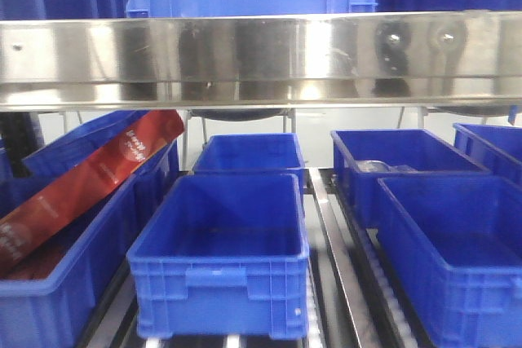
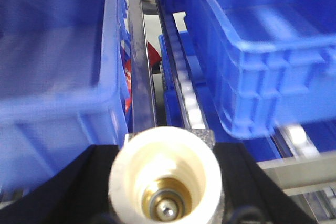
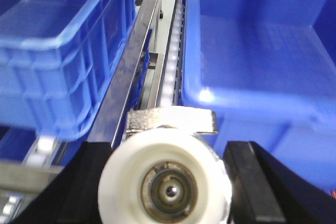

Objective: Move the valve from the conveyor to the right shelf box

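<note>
Carry-to-shelf step, by the look of it; drop not yet made. Clamped in the left tool (image 2: 166, 198), black fingers (image 2: 79, 187) tight on either side: a cream valve (image 2: 165, 171), open end with brass core facing the camera, poised above a steel rail (image 2: 140, 77), blue boxes (image 2: 262, 51) to either side, contents blurred. Likewise clamped in the right tool (image 3: 165, 198): a white valve (image 3: 165, 179) with a metal handle (image 3: 172, 120) on top, hanging before a roller track (image 3: 170, 72). Roller conveyor tracks in every view. Next, probably: swing a valve over the rim of the right shelf box, lower inside the walls, only then part the fingers; exact target box not determinable from here. On the shelf in the front view: left box (image 1: 73, 283) with a long red packet (image 1: 90, 177) leaning across it; front middle box (image 1: 220, 283), bare as far as visible; rear middle box (image 1: 249, 165), floor hidden; rear right box (image 1: 352, 193) holding something pale and glassy (image 1: 375, 167), too dim to name; front right box (image 1: 424, 266), nothing seen inside; far right box (image 1: 489, 148), mostly cut off.
</note>
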Tool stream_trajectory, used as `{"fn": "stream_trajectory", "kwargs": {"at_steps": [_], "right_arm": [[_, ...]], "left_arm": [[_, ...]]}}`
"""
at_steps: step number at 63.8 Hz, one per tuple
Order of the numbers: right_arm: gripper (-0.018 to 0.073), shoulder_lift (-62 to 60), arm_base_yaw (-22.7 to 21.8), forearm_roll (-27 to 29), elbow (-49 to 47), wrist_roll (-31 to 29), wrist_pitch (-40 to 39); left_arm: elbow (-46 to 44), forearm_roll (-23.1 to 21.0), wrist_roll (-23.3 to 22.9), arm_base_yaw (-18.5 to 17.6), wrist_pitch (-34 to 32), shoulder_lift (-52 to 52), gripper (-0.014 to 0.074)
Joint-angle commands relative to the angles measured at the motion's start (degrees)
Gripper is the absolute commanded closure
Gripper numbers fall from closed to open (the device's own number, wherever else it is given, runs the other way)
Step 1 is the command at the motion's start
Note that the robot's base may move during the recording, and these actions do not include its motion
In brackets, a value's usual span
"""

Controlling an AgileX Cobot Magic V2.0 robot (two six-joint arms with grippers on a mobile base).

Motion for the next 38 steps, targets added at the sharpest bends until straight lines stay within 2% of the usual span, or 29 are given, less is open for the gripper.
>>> {"fn": "stream_trajectory", "kwargs": {"at_steps": [1,38], "right_arm": [[0.0713,-0.66,-0.08,-0.04,-1.05,-0.57,-4.02],[0.0713,-0.66,-0.08,-0.04,-1.05,-0.57,-4.02]], "left_arm": [[-0.42,-0.42,-0.28,-0.26,-2.87,-0.73,0.0708],[-0.42,-0.42,-0.28,-0.26,-2.87,-0.73,0.0708]]}}
